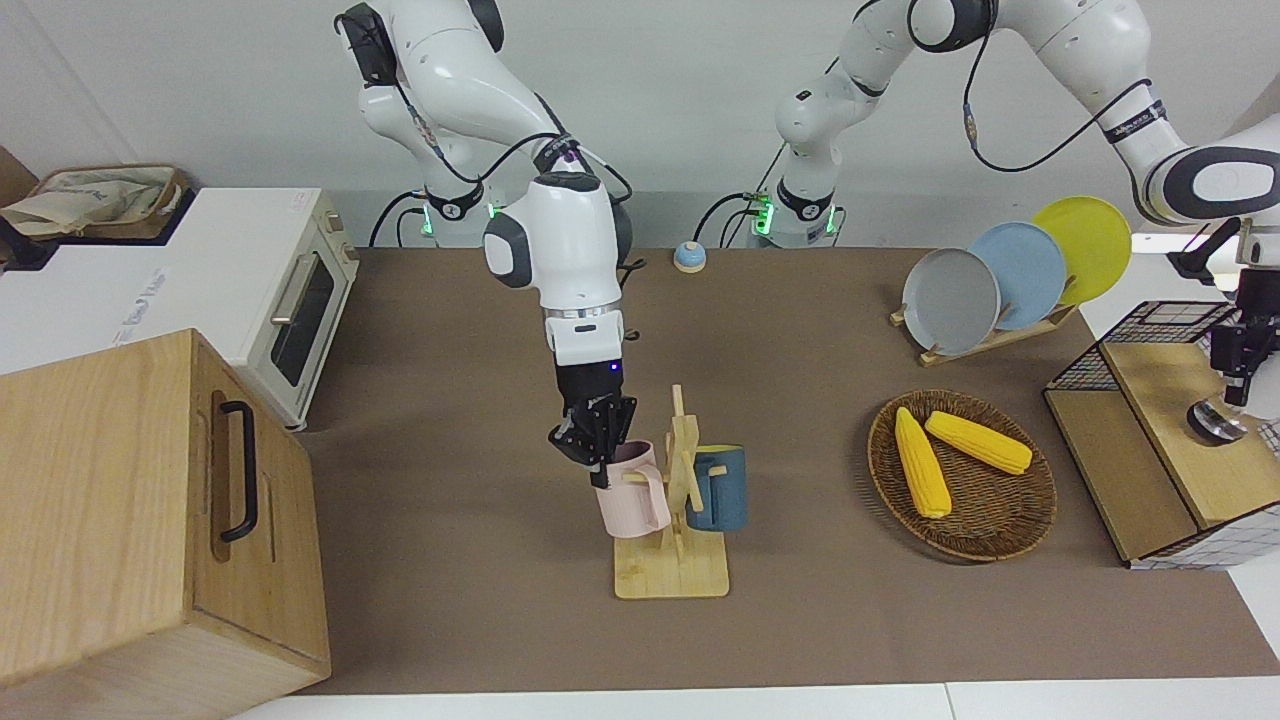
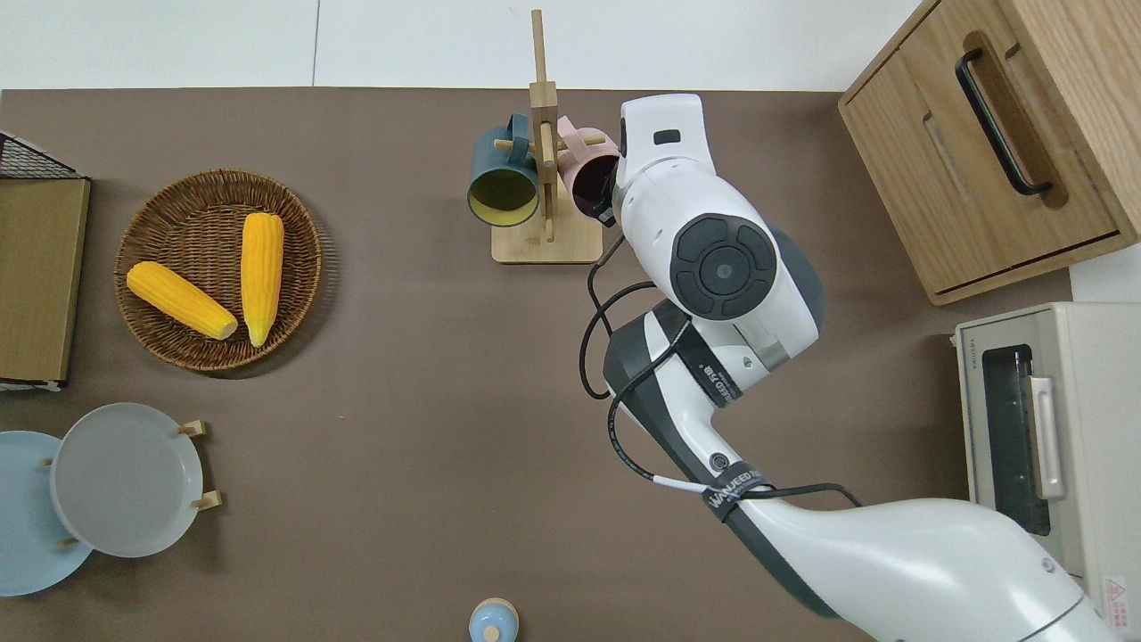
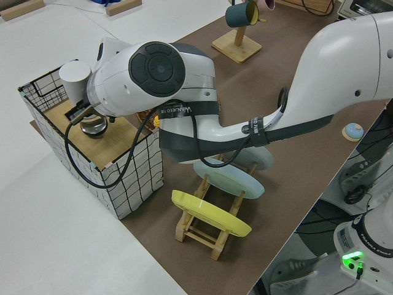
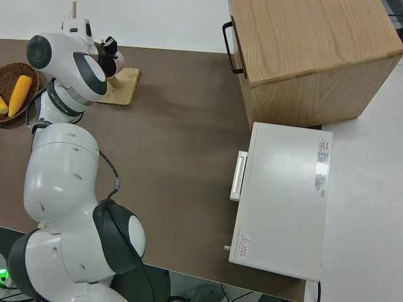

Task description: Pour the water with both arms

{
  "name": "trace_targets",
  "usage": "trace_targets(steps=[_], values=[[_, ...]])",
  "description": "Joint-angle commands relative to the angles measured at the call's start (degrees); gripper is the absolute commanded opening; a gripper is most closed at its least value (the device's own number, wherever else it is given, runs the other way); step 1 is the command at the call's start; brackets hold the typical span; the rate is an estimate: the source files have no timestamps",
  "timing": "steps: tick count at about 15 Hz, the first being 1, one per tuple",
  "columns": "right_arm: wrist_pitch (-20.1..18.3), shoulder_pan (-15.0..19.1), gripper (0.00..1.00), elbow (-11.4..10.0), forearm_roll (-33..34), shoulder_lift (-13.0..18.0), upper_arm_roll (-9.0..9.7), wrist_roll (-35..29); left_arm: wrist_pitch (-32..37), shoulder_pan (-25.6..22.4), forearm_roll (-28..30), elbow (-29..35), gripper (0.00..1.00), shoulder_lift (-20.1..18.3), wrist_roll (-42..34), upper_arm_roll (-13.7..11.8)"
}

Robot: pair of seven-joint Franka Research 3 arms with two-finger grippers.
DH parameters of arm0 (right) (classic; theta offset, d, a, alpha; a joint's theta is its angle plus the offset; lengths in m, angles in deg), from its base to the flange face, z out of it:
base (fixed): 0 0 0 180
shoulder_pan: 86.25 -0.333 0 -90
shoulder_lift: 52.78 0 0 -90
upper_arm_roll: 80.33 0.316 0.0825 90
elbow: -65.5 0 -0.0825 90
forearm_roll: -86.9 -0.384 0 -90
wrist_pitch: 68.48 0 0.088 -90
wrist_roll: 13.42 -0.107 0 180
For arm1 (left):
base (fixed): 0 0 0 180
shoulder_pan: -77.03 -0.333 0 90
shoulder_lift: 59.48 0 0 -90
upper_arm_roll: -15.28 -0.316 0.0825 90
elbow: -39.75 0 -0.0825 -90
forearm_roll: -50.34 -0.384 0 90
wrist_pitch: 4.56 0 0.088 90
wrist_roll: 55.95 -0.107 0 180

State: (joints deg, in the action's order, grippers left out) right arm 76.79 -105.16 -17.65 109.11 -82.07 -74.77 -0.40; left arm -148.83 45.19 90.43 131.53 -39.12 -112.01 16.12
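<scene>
My right gripper (image 1: pixel 598 455) is shut on the rim of a pink mug (image 1: pixel 632 495) that hangs on a wooden mug rack (image 1: pixel 670 578). A dark blue mug (image 1: pixel 718 490) hangs on the rack's other peg. In the overhead view the right arm covers most of the gripper, and the pink mug (image 2: pixel 590 174) shows beside the blue mug (image 2: pixel 502 183). My left gripper (image 1: pixel 1240 385) is over a wire crate (image 1: pixel 1160 320) at the left arm's end of the table. It holds a round silvery object (image 1: pixel 1212 422) over the crate's wooden top. A white cylinder (image 3: pixel 75 77) stands beside that object.
A wicker basket (image 1: pixel 1000 545) holds two corn cobs near the crate. A rack of three plates (image 1: pixel 1000 280) stands nearer to the robots. A wooden cabinet (image 1: pixel 120 520) and a white toaster oven (image 1: pixel 290 300) stand at the right arm's end. A small blue object (image 1: pixel 689 257) sits near the robots.
</scene>
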Motion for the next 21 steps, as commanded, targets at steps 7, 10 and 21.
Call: trace_targets(steps=[7, 10, 21], values=[[-1.8, 0.4, 0.0, -0.7, -1.9, 2.0, 0.51, 0.2, 3.3, 0.3, -5.6, -2.0, 0.0, -3.0, 6.3, -0.4], [-2.6, 0.5, 0.0, -1.3, -1.9, 2.6, 0.51, 0.2, 5.9, 0.3, -6.3, -3.5, 0.0, -3.0, 8.0, -0.8], [-3.4, 1.9, 0.0, -4.4, -2.3, 5.6, 0.51, 0.7, 11.0, 0.2, -11.9, -5.6, 0.0, -4.8, 13.2, -1.0]])
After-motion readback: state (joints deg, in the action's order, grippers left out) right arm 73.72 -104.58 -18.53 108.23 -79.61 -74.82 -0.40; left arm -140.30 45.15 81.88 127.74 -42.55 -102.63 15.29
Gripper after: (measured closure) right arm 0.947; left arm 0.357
